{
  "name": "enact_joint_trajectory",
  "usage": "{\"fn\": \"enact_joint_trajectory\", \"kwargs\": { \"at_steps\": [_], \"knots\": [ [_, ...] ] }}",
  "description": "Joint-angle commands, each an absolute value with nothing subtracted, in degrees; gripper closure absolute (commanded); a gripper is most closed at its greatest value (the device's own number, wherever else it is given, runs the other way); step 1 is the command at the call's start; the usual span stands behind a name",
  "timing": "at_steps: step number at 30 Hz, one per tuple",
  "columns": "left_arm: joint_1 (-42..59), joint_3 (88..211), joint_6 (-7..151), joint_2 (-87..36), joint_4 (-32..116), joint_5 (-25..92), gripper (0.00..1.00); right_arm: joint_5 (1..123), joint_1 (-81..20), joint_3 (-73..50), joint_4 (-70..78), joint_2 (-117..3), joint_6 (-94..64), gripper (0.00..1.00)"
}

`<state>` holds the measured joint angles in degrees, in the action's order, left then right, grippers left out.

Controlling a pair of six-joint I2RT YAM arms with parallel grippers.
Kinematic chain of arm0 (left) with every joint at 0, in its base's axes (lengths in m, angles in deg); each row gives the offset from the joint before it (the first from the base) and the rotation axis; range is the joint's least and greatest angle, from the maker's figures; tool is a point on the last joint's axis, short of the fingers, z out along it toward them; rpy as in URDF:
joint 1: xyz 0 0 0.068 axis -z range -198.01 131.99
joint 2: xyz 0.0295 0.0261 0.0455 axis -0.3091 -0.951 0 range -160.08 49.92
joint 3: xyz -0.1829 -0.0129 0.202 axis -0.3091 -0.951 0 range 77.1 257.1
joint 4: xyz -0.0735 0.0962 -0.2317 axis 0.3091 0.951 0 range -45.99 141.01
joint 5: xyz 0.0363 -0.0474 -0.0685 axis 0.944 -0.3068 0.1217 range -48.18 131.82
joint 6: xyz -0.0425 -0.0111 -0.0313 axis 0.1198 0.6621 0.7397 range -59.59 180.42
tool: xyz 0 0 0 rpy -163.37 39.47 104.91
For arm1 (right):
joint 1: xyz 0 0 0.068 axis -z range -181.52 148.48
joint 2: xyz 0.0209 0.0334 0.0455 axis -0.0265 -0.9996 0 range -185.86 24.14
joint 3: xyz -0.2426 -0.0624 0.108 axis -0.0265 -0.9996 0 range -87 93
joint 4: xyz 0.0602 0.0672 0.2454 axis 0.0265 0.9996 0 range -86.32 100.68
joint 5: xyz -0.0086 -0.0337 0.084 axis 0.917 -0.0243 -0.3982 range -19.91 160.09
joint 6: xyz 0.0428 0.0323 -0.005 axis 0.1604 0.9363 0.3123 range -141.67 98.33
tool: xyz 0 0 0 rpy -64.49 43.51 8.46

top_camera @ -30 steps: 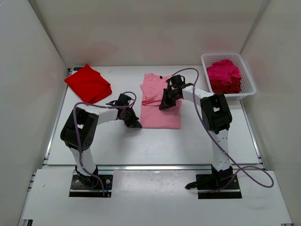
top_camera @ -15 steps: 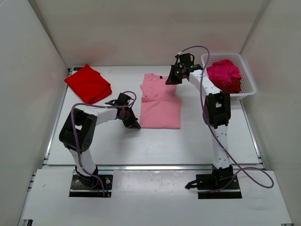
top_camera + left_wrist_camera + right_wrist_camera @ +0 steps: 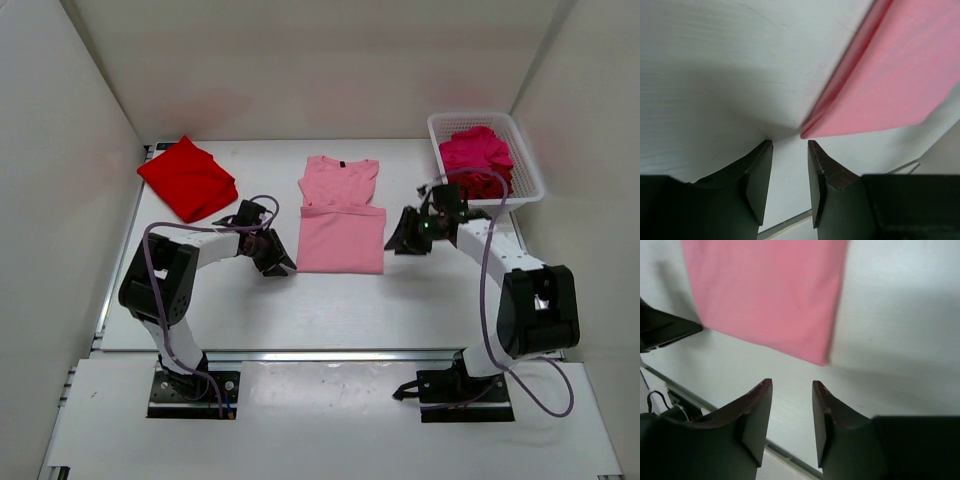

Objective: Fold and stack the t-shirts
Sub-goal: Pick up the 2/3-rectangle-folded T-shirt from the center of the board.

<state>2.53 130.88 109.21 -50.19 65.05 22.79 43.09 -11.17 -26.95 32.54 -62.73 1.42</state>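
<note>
On the table (image 3: 330, 310), the pink shirt (image 3: 340, 238) lies between the left gripper (image 3: 790, 143) and right gripper (image 3: 791, 383), both a little open and empty, so each should go low and pinch its near corner.

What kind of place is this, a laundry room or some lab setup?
Most likely a robot lab cell: a white table boxed in by plain white panels, a left arm and right arm bolted at its near edge, and a pink t-shirt laid flat.
</note>
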Motion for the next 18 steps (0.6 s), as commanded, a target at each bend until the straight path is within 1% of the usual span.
{"fn": "enact_joint_trajectory", "kwargs": {
  "at_steps": [1,4,7,10,14,18],
  "knots": [
    [4.23,129.49,110.6,-52.47,60.99,20.99,0.54,38.64,-9.0,-39.67,21.82,-60.15,7.84,0.64],
    [5.11,129.84,111.57,-53.43,60.19,21.16,0.54,36.61,-7.94,-47.68,14.35,-59.44,13.11,0.61],
    [5.37,129.84,111.92,-53.7,60.36,21.95,0.57,36.0,-7.76,-52.44,6.78,-60.05,18.47,0.61],
    [5.38,129.14,112.71,-54.14,59.84,22.31,0.61,36.08,-8.81,-55.35,-0.16,-61.11,24.01,0.61],
    [5.2,128.69,113.68,-54.67,58.87,23.71,0.7,39.85,-10.13,-55.98,-4.48,-62.6,28.59,0.61],
    [5.37,129.66,113.68,-54.93,59.39,24.5,0.72,42.05,-9.34,-57.91,-9.05,-63.83,32.73,0.61]
  ]
}}
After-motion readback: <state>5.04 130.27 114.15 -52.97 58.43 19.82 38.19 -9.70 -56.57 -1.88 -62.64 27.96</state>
